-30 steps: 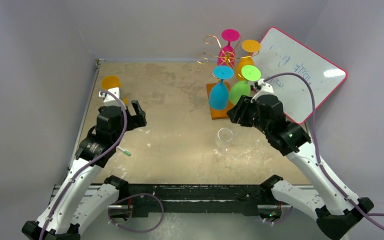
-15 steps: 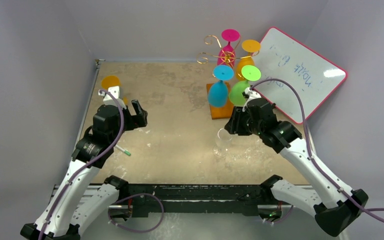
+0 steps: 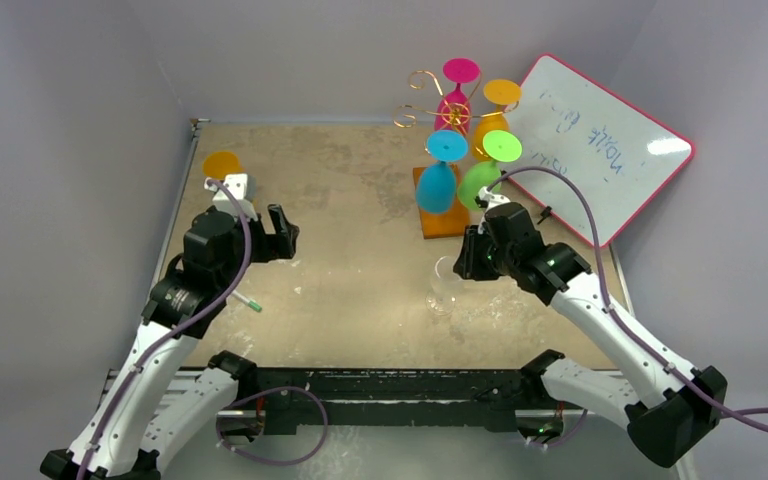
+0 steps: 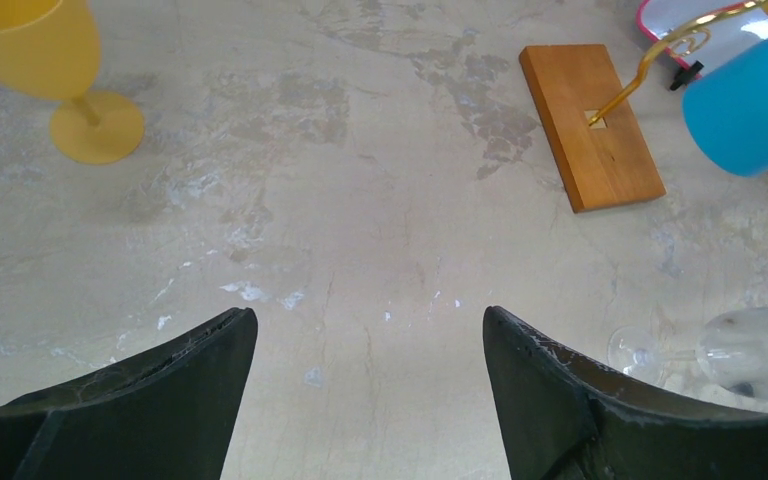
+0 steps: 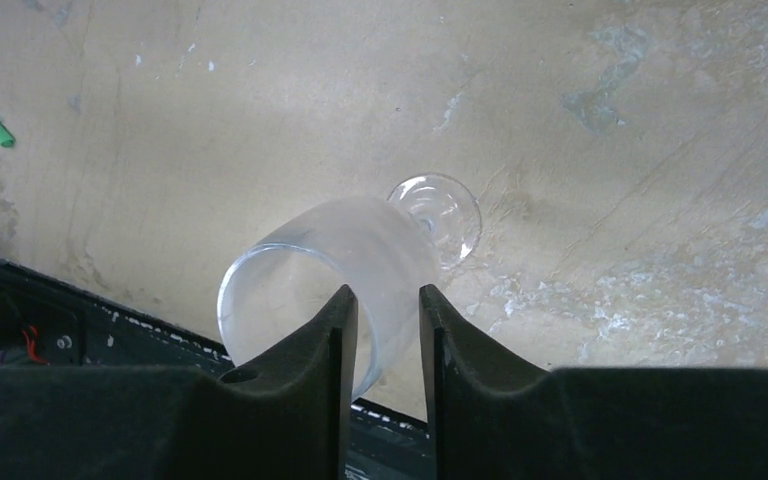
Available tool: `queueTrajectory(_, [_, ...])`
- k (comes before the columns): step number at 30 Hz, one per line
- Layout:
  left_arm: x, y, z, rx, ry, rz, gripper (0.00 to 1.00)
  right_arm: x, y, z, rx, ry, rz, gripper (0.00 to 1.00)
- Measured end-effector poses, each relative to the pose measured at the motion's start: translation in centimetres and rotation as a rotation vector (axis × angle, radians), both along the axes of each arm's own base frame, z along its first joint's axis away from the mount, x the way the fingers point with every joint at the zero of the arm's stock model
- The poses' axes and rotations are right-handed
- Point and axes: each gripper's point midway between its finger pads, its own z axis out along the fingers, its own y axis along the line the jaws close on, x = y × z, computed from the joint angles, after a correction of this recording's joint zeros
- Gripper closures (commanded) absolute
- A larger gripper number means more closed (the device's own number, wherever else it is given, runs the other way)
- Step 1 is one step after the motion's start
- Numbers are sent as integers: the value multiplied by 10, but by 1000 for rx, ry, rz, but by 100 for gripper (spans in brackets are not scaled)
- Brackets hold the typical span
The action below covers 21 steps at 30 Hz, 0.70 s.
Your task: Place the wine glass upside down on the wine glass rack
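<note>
Right tool [image 5: 384, 295] dropped to clear wine glass [image 5: 340, 250], jaws narrow; left tool [image 4: 368, 312] wide; scuffed tan table [image 3: 340, 200].

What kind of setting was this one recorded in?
Likely a robotics lab test cell: plain grey walls enclose a worn tabletop, a left arm and right arm are bolted at its near edge, and a scribbled whiteboard leans alongside.

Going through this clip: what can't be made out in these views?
- Right wrist: whether the right claw grips the clear wine glass; its fingers cover the contact.
- Top: writing on the whiteboard, too small.
- Top: yellow glass, partly behind the left arm.
- Left wrist: top of the wine glass rack, cut off by the edge.
</note>
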Motion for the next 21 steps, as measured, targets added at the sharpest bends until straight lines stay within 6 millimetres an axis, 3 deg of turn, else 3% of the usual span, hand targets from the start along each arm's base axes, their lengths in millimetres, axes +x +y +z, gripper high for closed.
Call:
queueTrajectory(8, [-9, -13, 27, 51, -149, -162, 17, -3, -1, 3, -5, -15, 25, 100])
queueTrajectory(14, [-25, -34, 25, 170, -279, -411, 17, -10, 3, 12, 15, -18, 78, 100])
queueTrajectory(21, [-45, -62, 11, 299, -388, -721, 19, -20, 29, 54, 143, -65, 228, 100])
